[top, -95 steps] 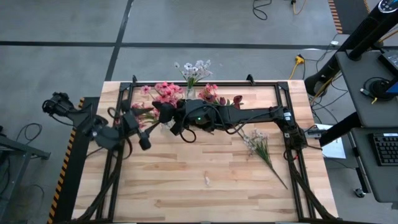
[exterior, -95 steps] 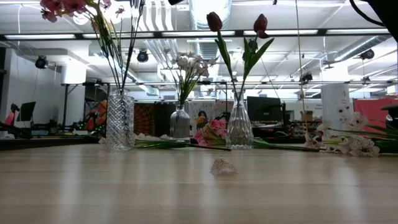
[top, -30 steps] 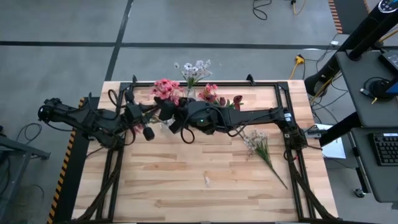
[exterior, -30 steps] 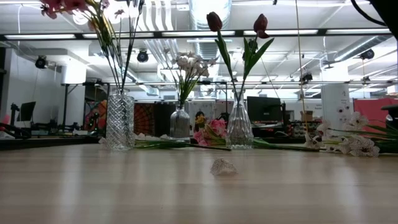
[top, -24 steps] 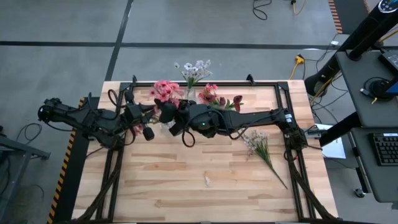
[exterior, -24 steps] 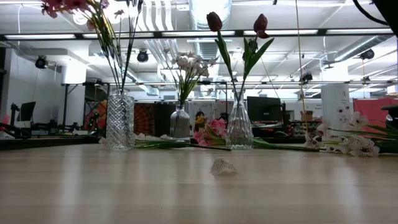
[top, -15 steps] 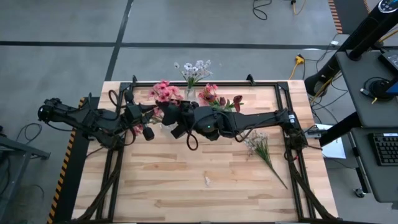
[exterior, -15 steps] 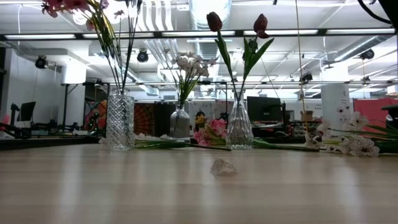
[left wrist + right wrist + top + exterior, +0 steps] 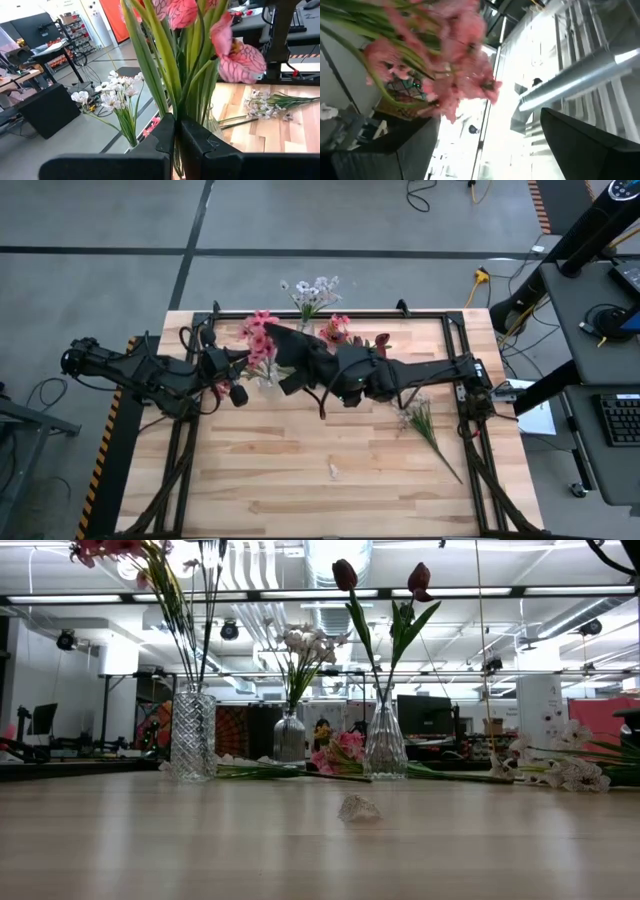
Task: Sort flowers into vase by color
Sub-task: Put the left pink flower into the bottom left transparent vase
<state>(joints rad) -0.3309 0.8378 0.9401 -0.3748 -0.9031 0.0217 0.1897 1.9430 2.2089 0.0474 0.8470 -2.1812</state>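
Pink flowers clenched by left end effector; right end effector spread wide, empty.

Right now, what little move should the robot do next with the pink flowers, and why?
Probably lower them a bit further. The left gripper is shut on the pink flowers, their stalks standing in the cut-glass vase, blooms high above it. The right gripper is open beside the blooms, holding nothing.

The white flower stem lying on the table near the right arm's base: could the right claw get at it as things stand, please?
Probably yes. The white flower stem lies in the open on the table with nothing on it, and the right claw is open and empty, up by the pink flowers.
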